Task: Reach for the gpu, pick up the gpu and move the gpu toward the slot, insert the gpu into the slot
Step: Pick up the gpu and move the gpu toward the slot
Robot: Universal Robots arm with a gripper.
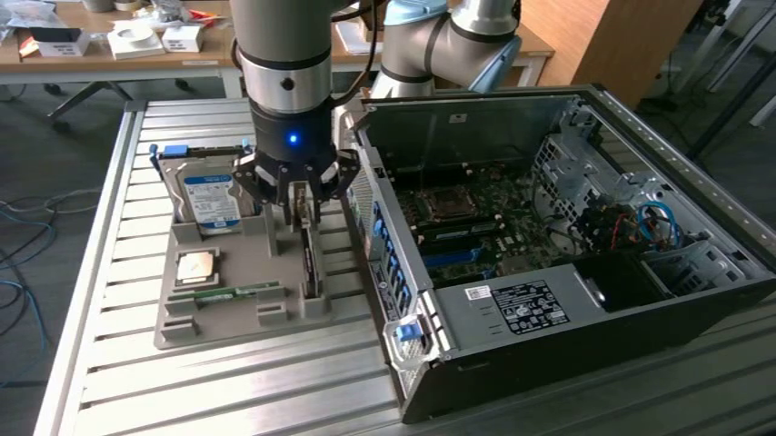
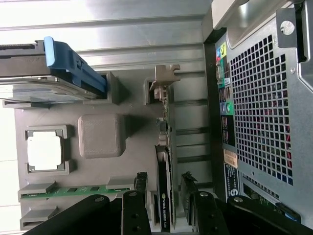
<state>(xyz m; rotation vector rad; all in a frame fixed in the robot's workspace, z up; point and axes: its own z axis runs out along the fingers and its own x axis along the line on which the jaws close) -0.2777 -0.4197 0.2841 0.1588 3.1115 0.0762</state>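
The gpu (image 1: 311,265) stands on edge in a slot of the grey holder tray (image 1: 261,238). It is a thin dark card, seen edge-on in the wrist view (image 2: 165,181) with its pale metal bracket (image 2: 165,73) at the far end. My gripper (image 1: 300,216) hangs directly over the card, open, with one finger (image 2: 140,186) on each side and a gap to the card on both. Another slot (image 1: 461,238) is a black strip on the green motherboard inside the open PC case (image 1: 546,309), to the exterior view's right of the tray.
The tray also holds a blue-labelled hard drive (image 1: 209,195) upright, a square CPU (image 1: 198,266) and a green memory stick (image 1: 231,294). The case's perforated rear wall (image 2: 264,98) stands close beside the card. All of it rests on a slatted metal table (image 1: 243,381).
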